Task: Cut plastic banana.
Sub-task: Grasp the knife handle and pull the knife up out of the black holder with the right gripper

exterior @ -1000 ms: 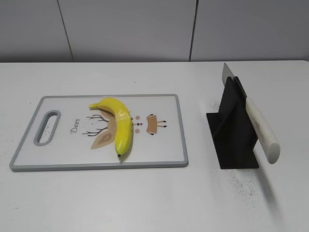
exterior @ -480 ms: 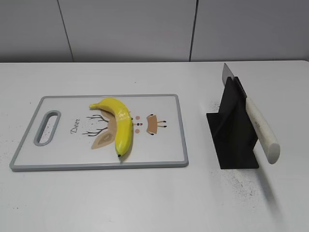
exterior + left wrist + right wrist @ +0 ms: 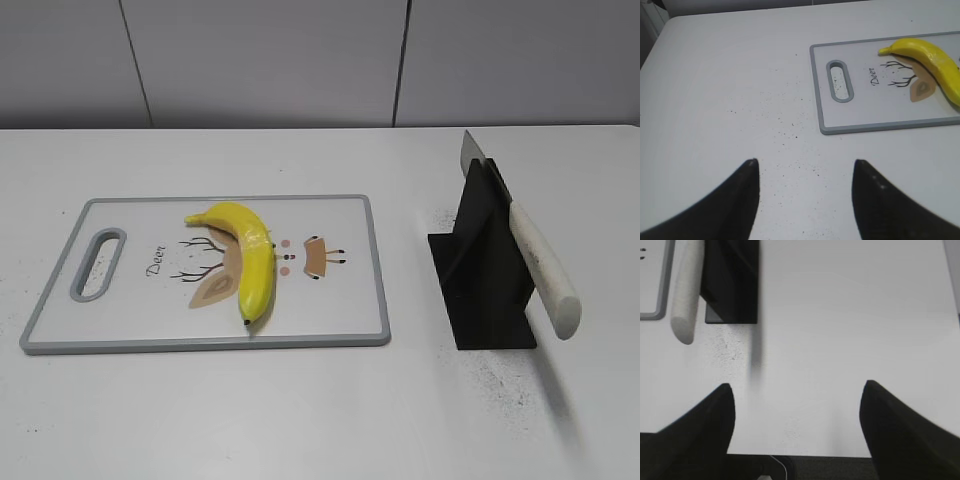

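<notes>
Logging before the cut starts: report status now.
Left gripper open, right gripper open, both empty over bare table. Banana whole on cutting board. Knife parked in black stand. Nothing blocking.

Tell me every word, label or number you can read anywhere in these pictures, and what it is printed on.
"Deer": on the cutting board, in script beside the antler drawing, readable in the exterior and left wrist views.
No other text: none shows on the banana, the knife or its black stand.

White table (image 3: 300,420), dark specks scattered on surface; grey panelled wall (image 3: 260,60) behind, vertical seams.
</notes>
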### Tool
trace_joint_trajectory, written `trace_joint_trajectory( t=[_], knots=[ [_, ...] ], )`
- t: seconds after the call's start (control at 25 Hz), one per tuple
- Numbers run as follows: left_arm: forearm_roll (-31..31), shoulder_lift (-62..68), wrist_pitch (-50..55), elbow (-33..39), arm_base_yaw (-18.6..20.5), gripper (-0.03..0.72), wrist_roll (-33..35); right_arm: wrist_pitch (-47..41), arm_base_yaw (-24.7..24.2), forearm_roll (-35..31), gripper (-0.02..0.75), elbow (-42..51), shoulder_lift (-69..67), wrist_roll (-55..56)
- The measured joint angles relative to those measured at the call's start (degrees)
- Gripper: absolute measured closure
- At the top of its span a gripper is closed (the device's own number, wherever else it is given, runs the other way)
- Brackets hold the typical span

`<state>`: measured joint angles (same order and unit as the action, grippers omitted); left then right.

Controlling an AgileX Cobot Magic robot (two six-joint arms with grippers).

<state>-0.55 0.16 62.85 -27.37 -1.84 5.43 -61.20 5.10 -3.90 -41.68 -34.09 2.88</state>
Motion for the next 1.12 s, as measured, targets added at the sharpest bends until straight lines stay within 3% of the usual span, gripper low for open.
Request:
trace_joint_trajectory(
  t=[0.24, 0.36, 0.84, 1.12],
  knots=[
    [0.0, 0.0, 0.0, 0.0, 0.0, 0.127, 0.0, 0.1, 14.3, 0.8, 0.152, -5.4, -10.9, 2.0],
    [0.0, 0.0, 0.0, 0.0, 0.0, 0.127, 0.0, 0.1, 18.4, 1.0, 0.152, -8.7, -16.8, 4.3],
    [0.0, 0.0, 0.0, 0.0, 0.0, 0.137, 0.0, 0.2, 18.9, 0.2, 0.152, -20.6, -41.8, 6.5],
    [0.0, 0.0, 0.0, 0.0, 0.0, 0.143, 0.0, 0.8, 18.9, 0.2, 0.152, -21.7, -52.9, 8.8]
  ],
)
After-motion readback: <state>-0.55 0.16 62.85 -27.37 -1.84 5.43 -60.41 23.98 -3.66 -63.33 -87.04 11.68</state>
